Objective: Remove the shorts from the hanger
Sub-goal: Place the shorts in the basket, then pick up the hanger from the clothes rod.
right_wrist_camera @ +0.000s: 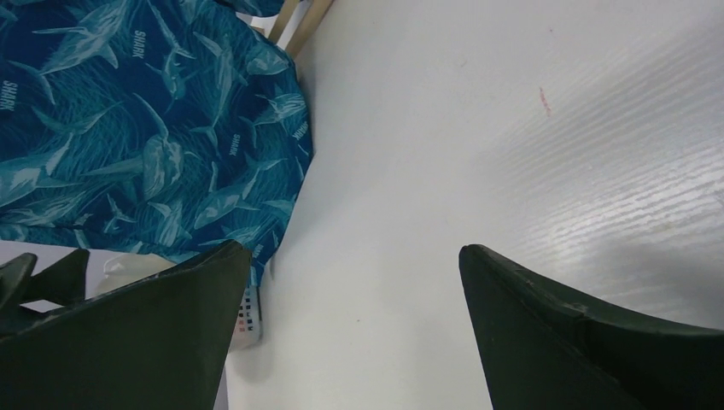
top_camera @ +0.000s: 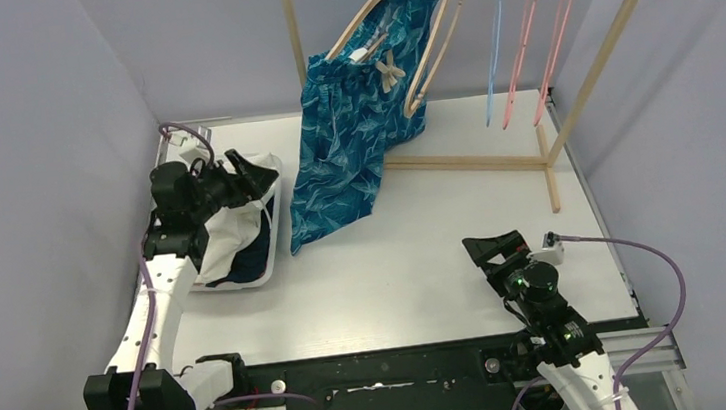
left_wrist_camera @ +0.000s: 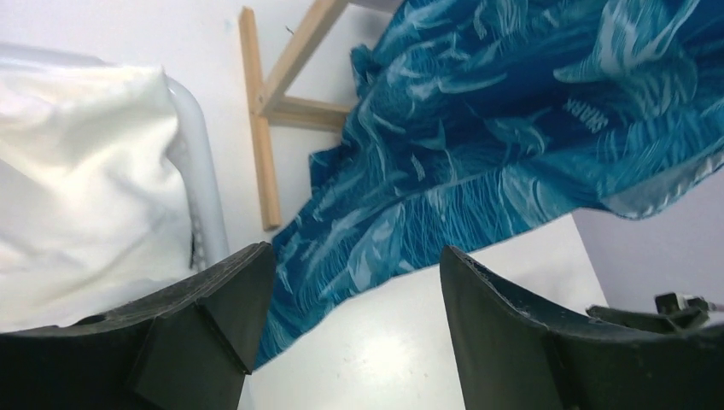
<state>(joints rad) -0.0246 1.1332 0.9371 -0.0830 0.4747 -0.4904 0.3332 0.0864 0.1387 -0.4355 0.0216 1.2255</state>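
One rack [top_camera: 609,44], five hangers [top_camera: 442,35], one tray [top_camera: 276,205] — one hanging pair of shorts [top_camera: 347,136]

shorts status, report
Left pincer open, empty, at the bin. Right pincer open, empty, low over the table. Blue shorts on wooden hanger, hem down on table. Nothing in the way.

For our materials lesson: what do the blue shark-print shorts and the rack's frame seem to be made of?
Blue shark-print shorts: thin fabric, probably synthetic, with a slight sheen; it drapes in soft folds. Rack frame: pale unpainted wood, matt; square bars in a natural timber tone.
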